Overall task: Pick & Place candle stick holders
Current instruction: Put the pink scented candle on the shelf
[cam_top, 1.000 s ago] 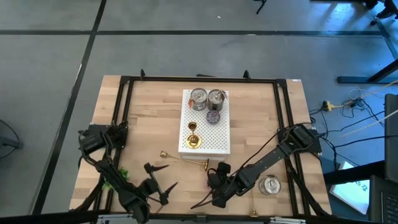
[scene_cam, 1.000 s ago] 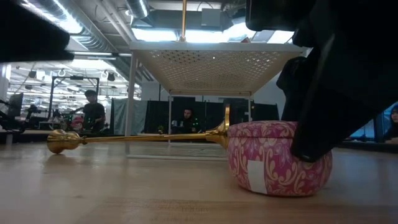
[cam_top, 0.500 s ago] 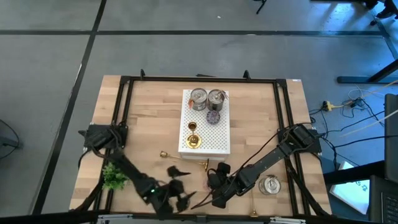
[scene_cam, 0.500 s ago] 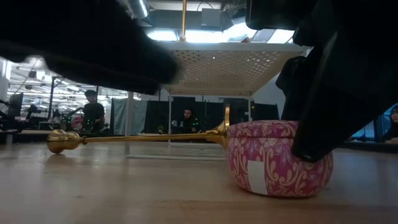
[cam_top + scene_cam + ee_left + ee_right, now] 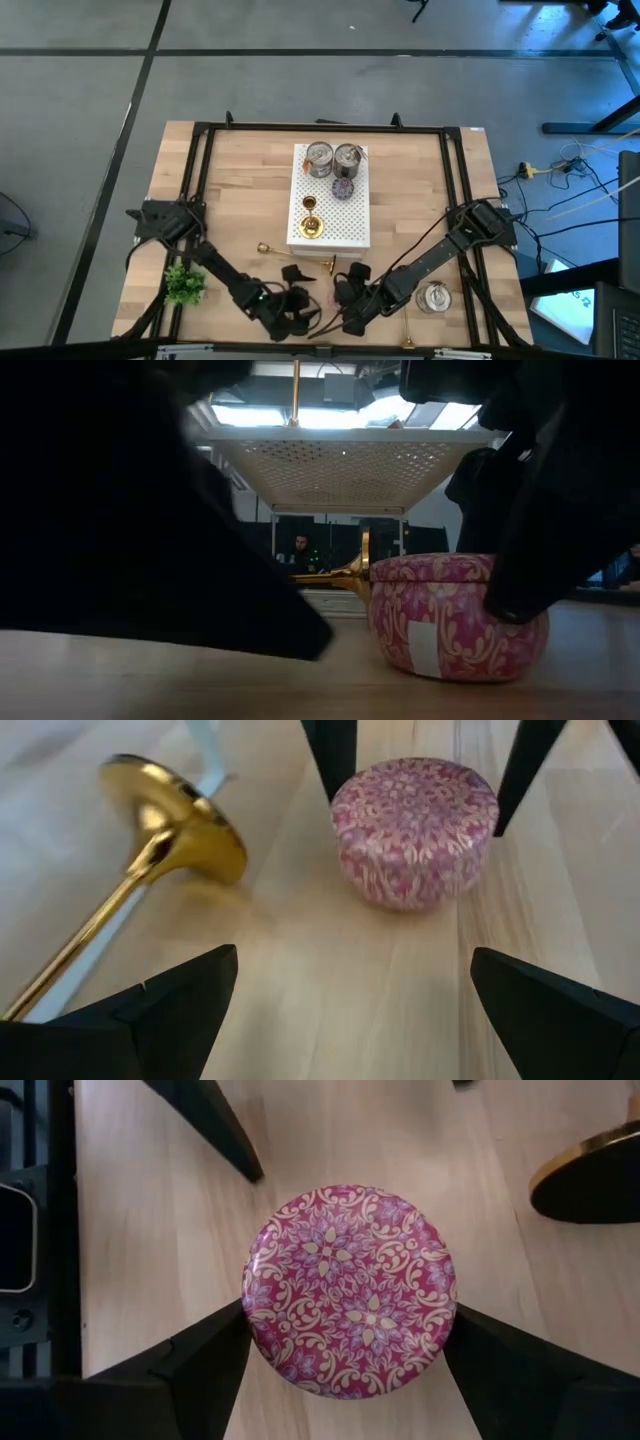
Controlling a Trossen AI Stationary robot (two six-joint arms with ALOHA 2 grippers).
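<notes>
Candlestick holder [image 5: 150, 860] lying flat, flared base twd pink tin [image 5: 414, 830]

Open left hand [image 5: 355, 1010] faces a pink tin [image 5: 414, 830] beside a fallen gold candle stick holder [image 5: 150, 860]

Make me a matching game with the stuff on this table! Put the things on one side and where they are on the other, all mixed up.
Things:
1. pink patterned tin
2. long gold candle stick holder
3. two silver tins
4. green plant

Places:
A. at the far end of the white perforated stand
B. lying on its side on the wood
C. between the right gripper's fingers
D. near the table's left edge, beside the left arm

Pairs: 1-C, 2-B, 3-A, 4-D
</notes>
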